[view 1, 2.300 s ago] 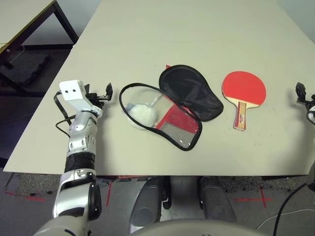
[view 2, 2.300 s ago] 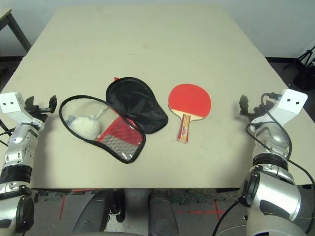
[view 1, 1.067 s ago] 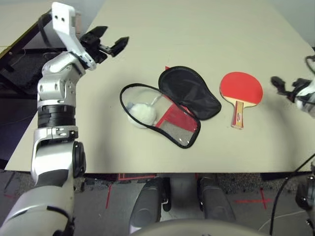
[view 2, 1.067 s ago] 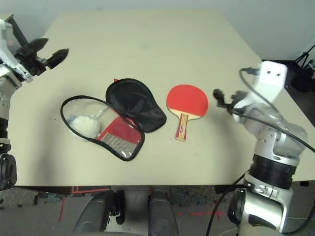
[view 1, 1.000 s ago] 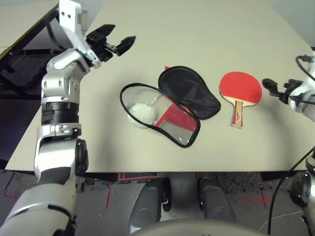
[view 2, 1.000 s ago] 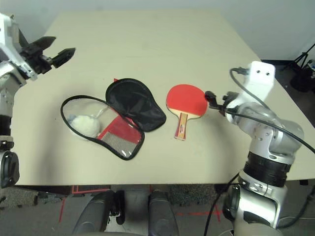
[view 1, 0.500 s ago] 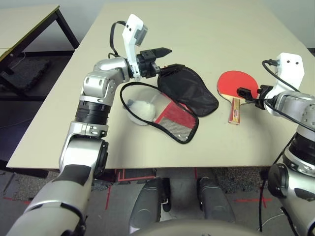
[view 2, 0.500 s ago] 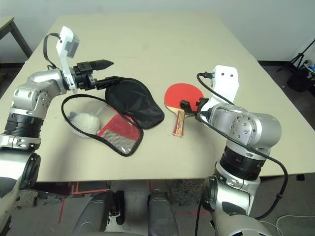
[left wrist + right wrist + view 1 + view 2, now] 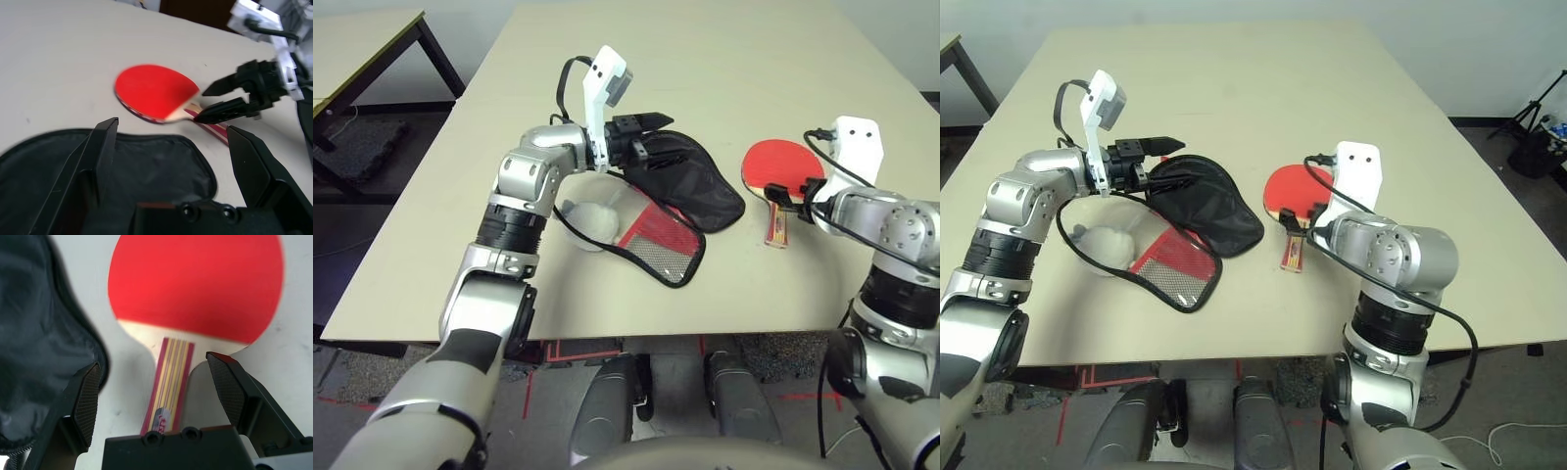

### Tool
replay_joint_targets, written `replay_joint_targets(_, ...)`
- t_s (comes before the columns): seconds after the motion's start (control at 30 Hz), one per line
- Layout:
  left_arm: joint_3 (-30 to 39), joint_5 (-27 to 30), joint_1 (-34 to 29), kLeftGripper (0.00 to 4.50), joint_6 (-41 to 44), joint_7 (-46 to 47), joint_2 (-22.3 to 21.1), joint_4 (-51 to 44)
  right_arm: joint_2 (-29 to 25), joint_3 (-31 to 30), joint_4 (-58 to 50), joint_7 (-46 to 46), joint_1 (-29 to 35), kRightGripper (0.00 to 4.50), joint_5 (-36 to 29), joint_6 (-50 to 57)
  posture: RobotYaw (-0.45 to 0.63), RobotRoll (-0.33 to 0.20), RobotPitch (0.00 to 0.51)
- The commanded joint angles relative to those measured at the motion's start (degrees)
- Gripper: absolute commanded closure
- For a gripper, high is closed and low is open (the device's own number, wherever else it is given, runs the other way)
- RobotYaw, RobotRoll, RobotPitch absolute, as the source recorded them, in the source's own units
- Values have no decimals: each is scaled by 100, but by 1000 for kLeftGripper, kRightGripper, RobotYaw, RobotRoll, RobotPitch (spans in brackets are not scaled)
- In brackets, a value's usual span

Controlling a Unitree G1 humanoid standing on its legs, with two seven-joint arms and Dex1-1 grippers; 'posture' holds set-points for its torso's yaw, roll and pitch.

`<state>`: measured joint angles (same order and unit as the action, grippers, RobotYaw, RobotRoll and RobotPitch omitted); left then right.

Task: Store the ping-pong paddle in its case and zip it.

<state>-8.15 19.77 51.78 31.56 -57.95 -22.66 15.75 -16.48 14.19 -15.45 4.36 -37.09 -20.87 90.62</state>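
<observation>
Arms have swung in from the table's sides: left gripper (image 9: 171,161), fingers apart, hangs over the open red-and-black fabric case (image 9: 680,191) at centre frame; right gripper (image 9: 164,396), spread, straddles the handle of the red-faced wooden ping-pong paddle (image 9: 781,166) at right, ungrasped.

Both arms have swung in: left gripper (image 9: 651,137) over the case (image 9: 690,181), right gripper (image 9: 164,382) apparently straddling the paddle handle (image 9: 168,384).
</observation>
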Motion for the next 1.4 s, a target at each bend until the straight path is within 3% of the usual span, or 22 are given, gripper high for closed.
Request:
replay_joint_targets(0.03, -196, -38, -215, 0, 237, -128, -82, -307, -29, -266, 130, -61, 185, 7, 167, 188, -131, 0, 162)
replay_joint_targets(0.4, -295, -39, -441, 0, 468, -121, -81, -597, -52, -441, 402, -247, 244, 66, 586, 69, -126, 0, 159)
replay_joint_targets(0.7, -286, -46, -426, 0, 460, -104, -78, -602, 63, -337, 494, -204, 204, 2818, 984, -95, -127, 0, 157)
replay_joint_targets(0.8, -285, -51, -432, 0, 454, -89, -75, -612, 115, -248, 509, -197, 182, 3335, 1073, -107, -124, 0, 157)
replay_joint_targets(1.17, -203, -12, -463, 0, 440, 79, -21, -714, -74, -41, 887, -222, -450, 3350, 1312, -888, -119, 0, 152)
replay_joint_targets(1.4, 72, 41, -292, 0, 452, 343, -24, -595, -300, -730, 1163, -893, -1173, 3350, 1053, -909, -119, 0, 152)
